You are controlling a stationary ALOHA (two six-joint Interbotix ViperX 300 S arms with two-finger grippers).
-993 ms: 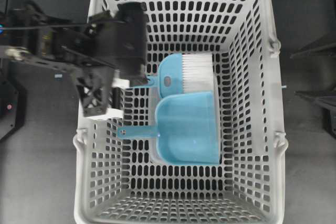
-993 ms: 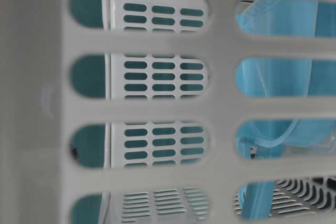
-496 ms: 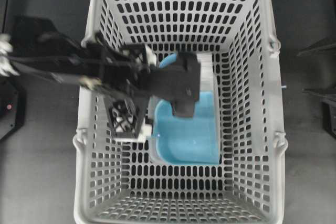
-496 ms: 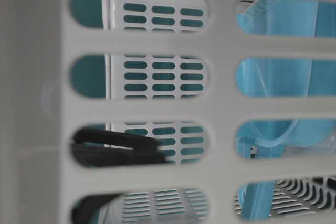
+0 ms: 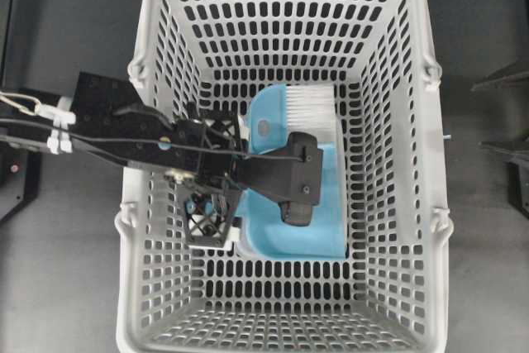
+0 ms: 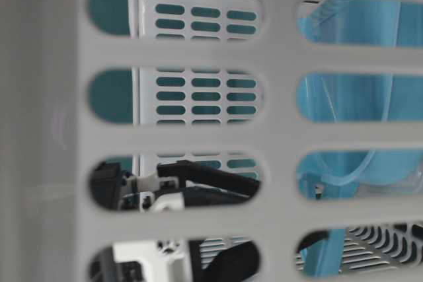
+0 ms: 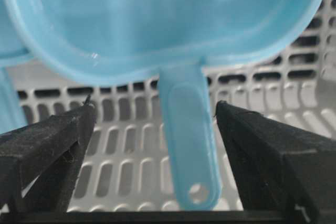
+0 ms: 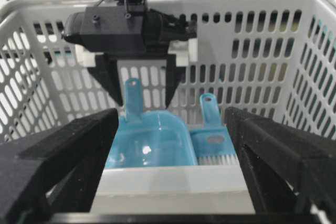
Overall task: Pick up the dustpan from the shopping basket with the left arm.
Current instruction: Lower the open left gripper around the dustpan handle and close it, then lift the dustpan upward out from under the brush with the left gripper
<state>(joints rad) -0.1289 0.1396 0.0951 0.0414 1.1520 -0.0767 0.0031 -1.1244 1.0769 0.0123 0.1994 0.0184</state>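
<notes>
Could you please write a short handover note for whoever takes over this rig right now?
Left gripper: open, lowered into the large light grey slotted plastic shopping basket, one finger on each side of the handle of the light blue plastic dustpan, not closed on it.
Right gripper: open, outside the basket, holding nothing.
Dustpan lies in the basket beside a blue hand brush.
Done: approach.
Left: close, lift.
</notes>
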